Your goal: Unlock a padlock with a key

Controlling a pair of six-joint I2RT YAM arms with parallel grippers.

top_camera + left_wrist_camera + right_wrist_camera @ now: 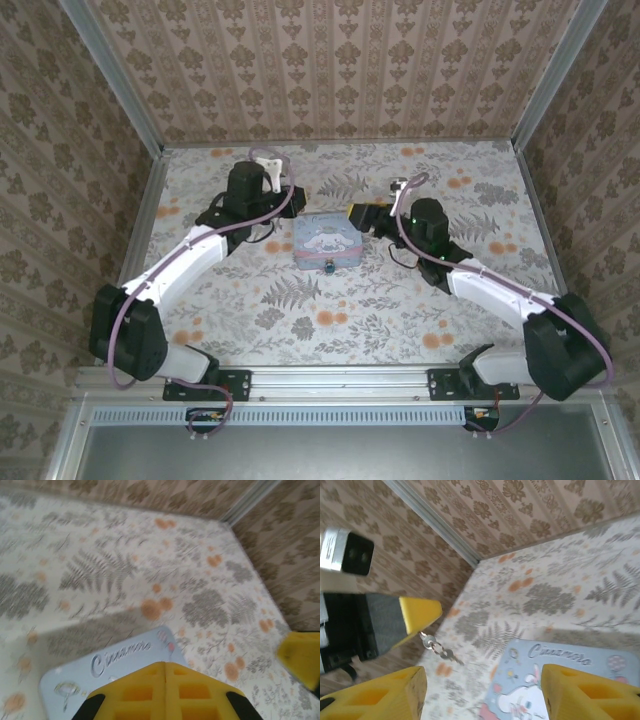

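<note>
My left gripper point(165, 666) is shut, its yellow fingers pressed together high above the pale blue tin point(115, 665). In the right wrist view the left gripper's fingers point(420, 612) pinch the key point(426, 639) by its silver head. A small ring and a second dark key point(447, 655) dangle below it over the table. My right gripper point(482, 672) stands open beside the tin point(560, 680), nothing between its fingers. From above, the left gripper point(298, 193) is at the tin's far left corner and the right gripper point(353, 214) at its right side. A tiny dark padlock point(327, 267) hangs at the tin's near edge.
The tin point(327, 243) lies mid-table on a floral cloth point(330, 320). Patterned walls with metal corner posts point(120, 90) close in the back and both sides. One yellow finger point(302, 657) of the right gripper shows at the right edge of the left wrist view.
</note>
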